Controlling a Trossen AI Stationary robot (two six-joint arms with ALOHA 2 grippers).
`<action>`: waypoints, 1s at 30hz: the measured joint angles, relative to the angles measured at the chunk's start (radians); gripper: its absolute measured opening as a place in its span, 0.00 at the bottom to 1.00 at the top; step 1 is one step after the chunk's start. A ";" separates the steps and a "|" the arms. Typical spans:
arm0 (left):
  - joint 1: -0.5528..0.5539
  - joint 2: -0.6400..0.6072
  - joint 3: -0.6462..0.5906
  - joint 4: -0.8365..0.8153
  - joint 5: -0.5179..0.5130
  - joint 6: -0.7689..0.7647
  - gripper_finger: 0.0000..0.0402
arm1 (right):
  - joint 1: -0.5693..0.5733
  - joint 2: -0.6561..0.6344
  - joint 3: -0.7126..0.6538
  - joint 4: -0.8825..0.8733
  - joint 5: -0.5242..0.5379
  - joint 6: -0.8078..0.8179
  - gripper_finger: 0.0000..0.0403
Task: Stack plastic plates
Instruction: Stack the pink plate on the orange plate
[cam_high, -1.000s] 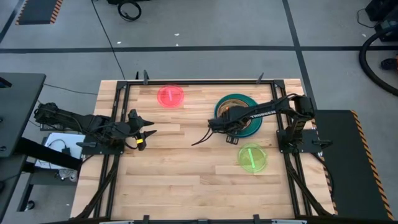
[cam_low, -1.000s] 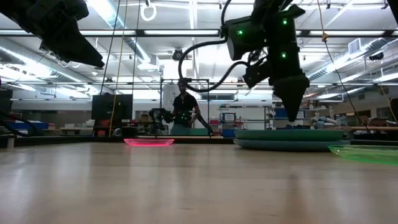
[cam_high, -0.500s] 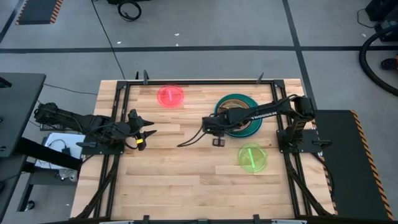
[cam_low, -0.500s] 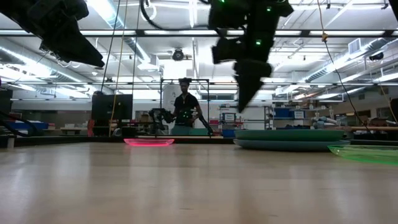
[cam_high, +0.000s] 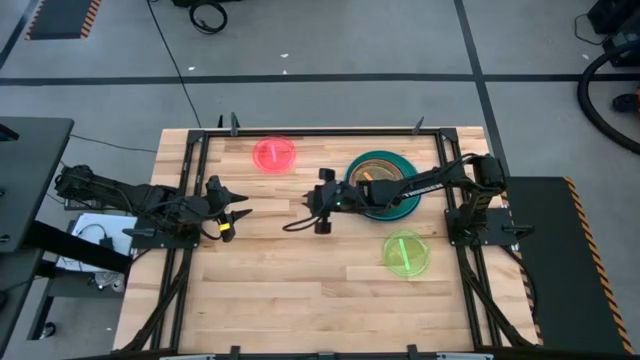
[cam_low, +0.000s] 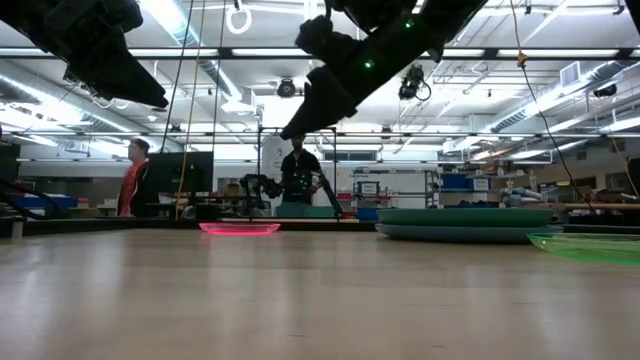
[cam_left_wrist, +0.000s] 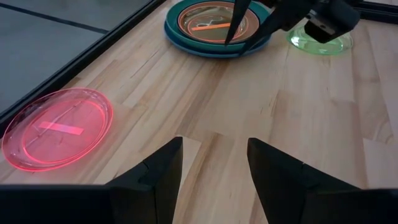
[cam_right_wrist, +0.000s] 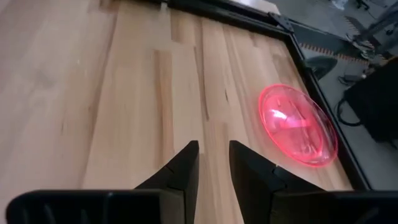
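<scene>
the green plate (cam_high: 405, 253) lies alone near the front edge. behind it the plate stack (cam_high: 382, 186) waits for more. the right gripper (cam_high: 322, 200) hangs over bare wood, fingers partly open, holding nothing, aimed at the far pink plate (cam_high: 274, 155). the left gripper (cam_high: 237, 213) waits partly open.

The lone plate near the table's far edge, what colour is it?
Translucent pink plate, with a brighter stripe across its middle; the left wrist view shows it best.
</scene>
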 joint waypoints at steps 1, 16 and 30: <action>0.000 0.000 0.000 0.000 0.000 0.002 0.47 | 0.000 0.000 -0.001 0.008 -0.006 0.006 0.24; 0.000 0.000 0.001 0.015 0.000 0.010 0.47 | -0.059 0.264 0.180 0.042 -0.020 -0.022 0.24; 0.000 -0.001 0.059 -0.114 -0.001 -0.002 0.47 | -0.132 0.592 0.560 -0.010 0.180 -0.139 0.24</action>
